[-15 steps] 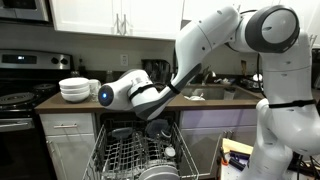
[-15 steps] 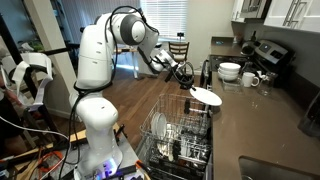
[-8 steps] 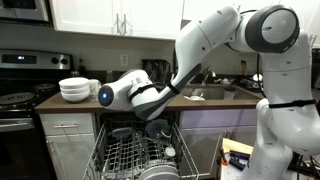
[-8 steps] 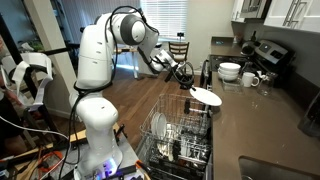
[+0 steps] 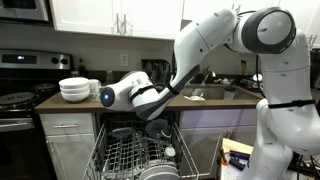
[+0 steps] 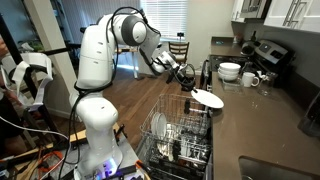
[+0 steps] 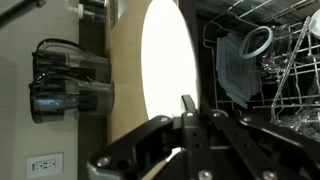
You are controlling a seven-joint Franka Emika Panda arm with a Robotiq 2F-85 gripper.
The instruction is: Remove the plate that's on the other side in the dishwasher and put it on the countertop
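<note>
My gripper (image 6: 190, 84) is shut on the rim of a white plate (image 6: 207, 98) and holds it over the edge of the brown countertop (image 6: 262, 122), just above the open dishwasher's grey wire rack (image 6: 178, 135). In the wrist view the plate (image 7: 166, 62) stands on edge in front of the closed gripper (image 7: 188, 104), with the countertop (image 7: 125, 90) behind it and the rack (image 7: 268, 70) to the right. In an exterior view my arm hides the gripper and plate; the rack (image 5: 133, 156) is pulled out below.
A stack of white bowls (image 6: 230, 71) and a mug (image 6: 250, 79) sit further along the counter, near the black stove (image 6: 272, 54). Two see-through pitchers with black handles stand on the counter. Dishes and a glass (image 7: 256, 42) fill the rack. A sink (image 5: 214, 93) is set in the counter.
</note>
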